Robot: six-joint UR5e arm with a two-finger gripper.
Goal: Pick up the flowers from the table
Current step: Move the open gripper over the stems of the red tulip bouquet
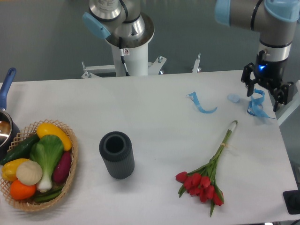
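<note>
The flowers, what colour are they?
Red, with green stems: the flowers show in the fixed camera view.

Soft, even light from overhead fills the scene, bright but without harsh contrast. The large flat white table looks slightly grey and shows no glare. Shadows are faint and short: a pale one sits just beside the dark ribbed cylindrical vase, another under the bunch of red tulips with green stems. A small blue indicator light glows on the black two-finger end effector. Focus is fairly sharp overall, with mild softness and grain. The grey background is dimmer than the table.
</note>
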